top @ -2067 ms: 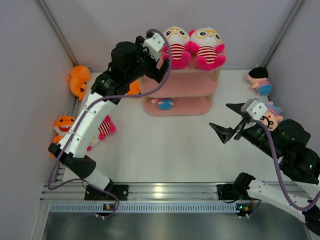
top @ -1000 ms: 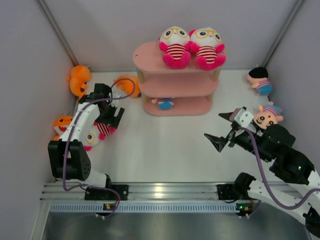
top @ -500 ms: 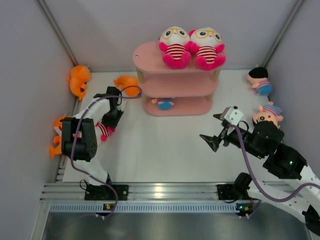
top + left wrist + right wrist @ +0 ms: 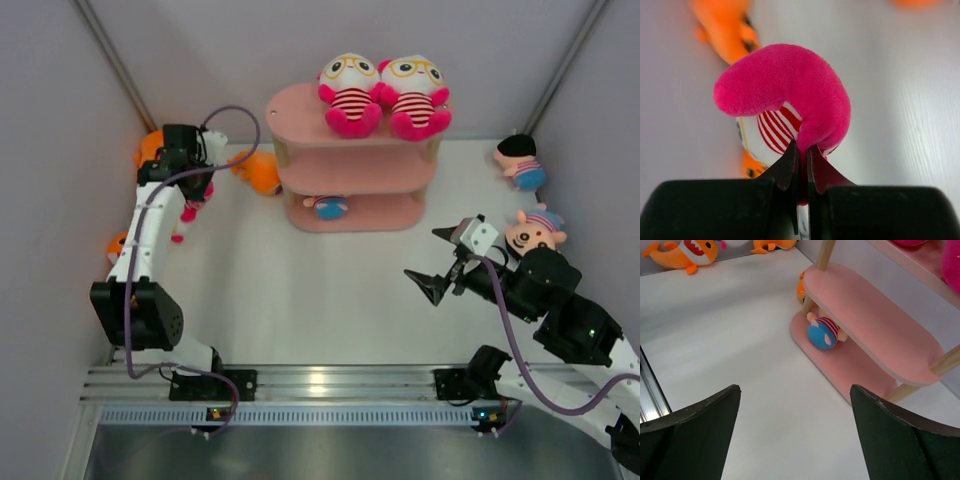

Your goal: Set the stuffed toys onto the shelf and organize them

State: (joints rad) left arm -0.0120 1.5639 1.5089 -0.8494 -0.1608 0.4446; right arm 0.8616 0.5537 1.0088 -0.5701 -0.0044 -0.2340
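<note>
The left hand is clamped shut on a pink limb of a glasses toy, held over the far-left corner of the worktop; the shelf stands to that hand's right, by the far edge, long axis running left to right; its top board is bare at the left end, beside two matching toys, nearest the left arm; the held toy is soft, white, red-striped; the right hand gapes empty over the worktop, right of its middle.
</note>
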